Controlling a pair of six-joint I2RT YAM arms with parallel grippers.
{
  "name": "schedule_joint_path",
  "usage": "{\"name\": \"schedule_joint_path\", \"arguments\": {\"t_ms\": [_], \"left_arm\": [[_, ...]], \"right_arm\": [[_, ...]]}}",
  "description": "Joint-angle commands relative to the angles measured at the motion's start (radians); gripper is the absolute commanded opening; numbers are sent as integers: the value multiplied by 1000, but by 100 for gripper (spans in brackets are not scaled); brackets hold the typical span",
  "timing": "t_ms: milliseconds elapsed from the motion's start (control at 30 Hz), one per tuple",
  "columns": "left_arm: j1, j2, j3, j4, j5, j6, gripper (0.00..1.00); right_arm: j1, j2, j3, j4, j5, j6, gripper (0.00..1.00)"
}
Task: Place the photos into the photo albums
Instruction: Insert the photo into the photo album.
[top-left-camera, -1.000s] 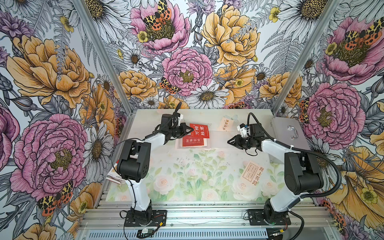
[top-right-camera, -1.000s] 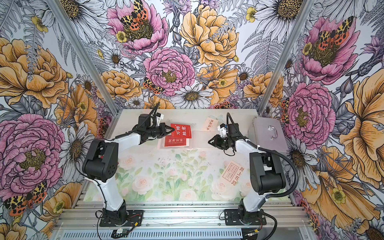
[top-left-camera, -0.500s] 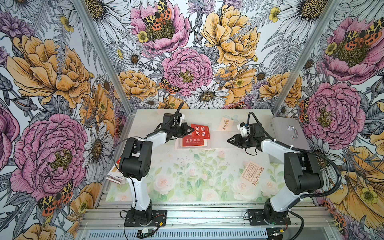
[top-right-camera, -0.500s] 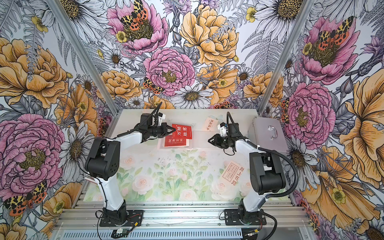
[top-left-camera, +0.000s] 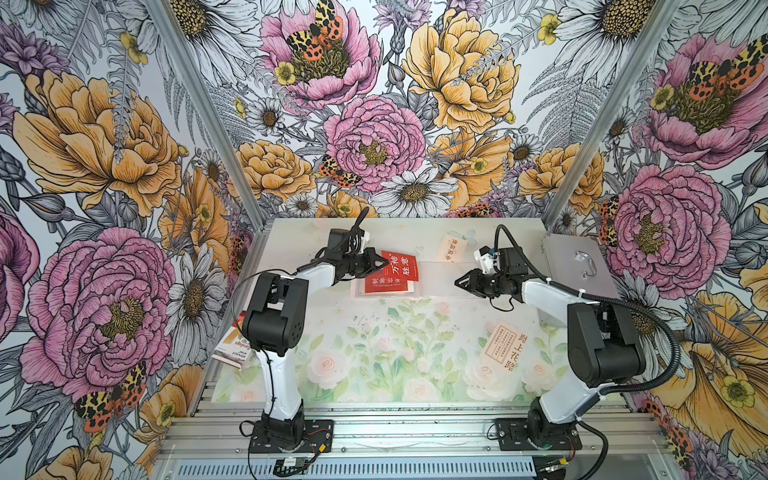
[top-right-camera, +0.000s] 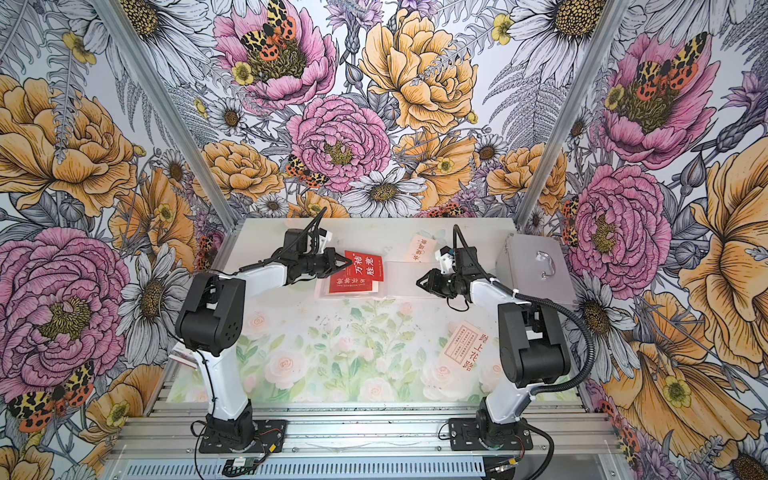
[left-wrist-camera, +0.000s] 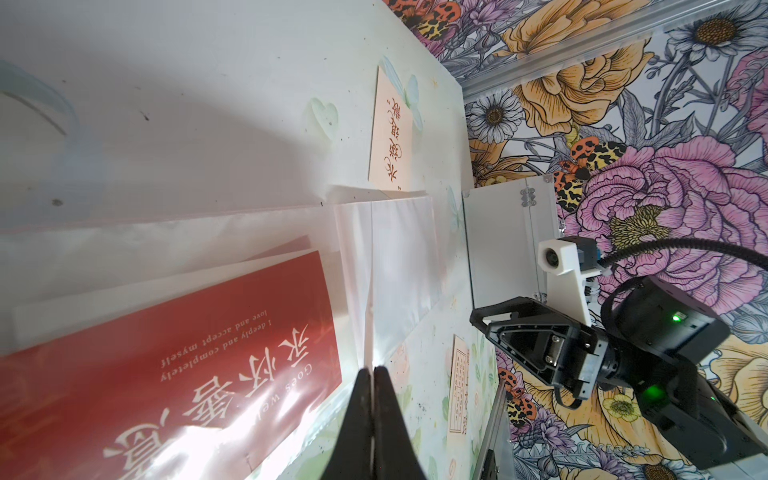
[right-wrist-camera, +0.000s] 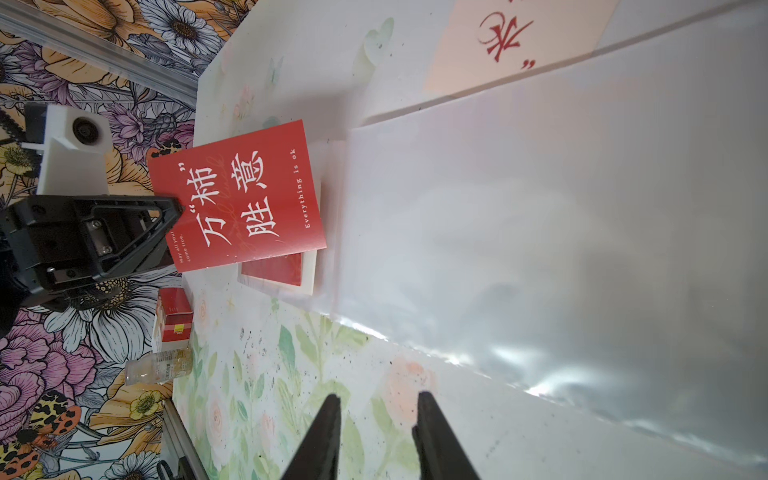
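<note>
While left gripper pinches red photo over album edge, right gripper parted, empty, nearby

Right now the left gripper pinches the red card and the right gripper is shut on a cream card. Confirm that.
One thing is wrong. The right gripper is not shut on a cream card: the right wrist view shows its fingers apart with nothing between them. The rest stands: the left gripper does pinch the red card.
</note>
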Motion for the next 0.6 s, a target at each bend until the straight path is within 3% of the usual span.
{"name": "schedule_joint_path", "arguments": {"t_ms": [0,567], "left_arm": [[-14,17,39,3,-16,20,0],[-17,43,50,3,-19,11,0]], "right_arm": [[-8,19,-8,29,12,-4,33],[-10,19,-14,27,16,-6,33]]}}
